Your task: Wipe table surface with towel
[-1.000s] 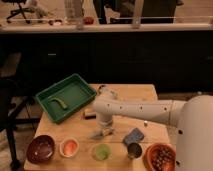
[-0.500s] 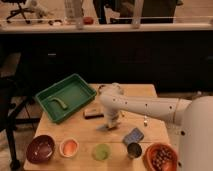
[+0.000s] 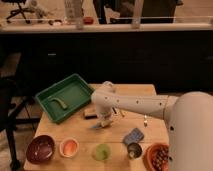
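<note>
A blue-grey folded towel (image 3: 133,135) lies on the wooden table (image 3: 135,92) toward the front right. My gripper (image 3: 103,122) points down at the table's middle, left of the towel and apart from it. It is just right of a small dark flat object (image 3: 90,114). My white arm (image 3: 140,104) reaches in from the right.
A green tray (image 3: 65,95) with a green curved item stands at the back left. Along the front edge are a dark red bowl (image 3: 41,148), an orange-filled bowl (image 3: 69,147), a green cup (image 3: 102,151), a metal cup (image 3: 133,149) and a bowl of nuts (image 3: 159,157).
My arm's bend has shifted slightly and my gripper has lifted a little toward the dark flat object. The towel has not moved.
</note>
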Robot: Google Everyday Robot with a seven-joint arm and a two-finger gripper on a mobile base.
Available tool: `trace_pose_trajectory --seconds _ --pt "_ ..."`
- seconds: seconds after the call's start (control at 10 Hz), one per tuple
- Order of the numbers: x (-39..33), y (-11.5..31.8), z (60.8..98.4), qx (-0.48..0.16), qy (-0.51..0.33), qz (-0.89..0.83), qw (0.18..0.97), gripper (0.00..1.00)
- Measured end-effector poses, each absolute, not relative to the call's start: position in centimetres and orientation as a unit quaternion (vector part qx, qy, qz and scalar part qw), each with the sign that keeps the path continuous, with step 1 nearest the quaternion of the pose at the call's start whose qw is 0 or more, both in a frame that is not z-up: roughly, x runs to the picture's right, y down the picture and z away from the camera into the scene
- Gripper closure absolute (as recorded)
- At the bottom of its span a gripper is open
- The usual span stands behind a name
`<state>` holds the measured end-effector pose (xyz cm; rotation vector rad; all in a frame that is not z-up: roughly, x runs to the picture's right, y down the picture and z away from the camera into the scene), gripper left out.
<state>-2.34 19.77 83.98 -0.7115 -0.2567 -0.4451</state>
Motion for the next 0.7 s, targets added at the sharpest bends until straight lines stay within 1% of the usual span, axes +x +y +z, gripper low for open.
trace_pose_trajectory --seconds 0.3,0.7 --pt "-3.1 21.2 81.8 -0.348 -0.149 -0.226 0.897 1.00" --pt "2.7 22.7 81.5 -0.365 -0.121 -0.212 0.899 1.00"
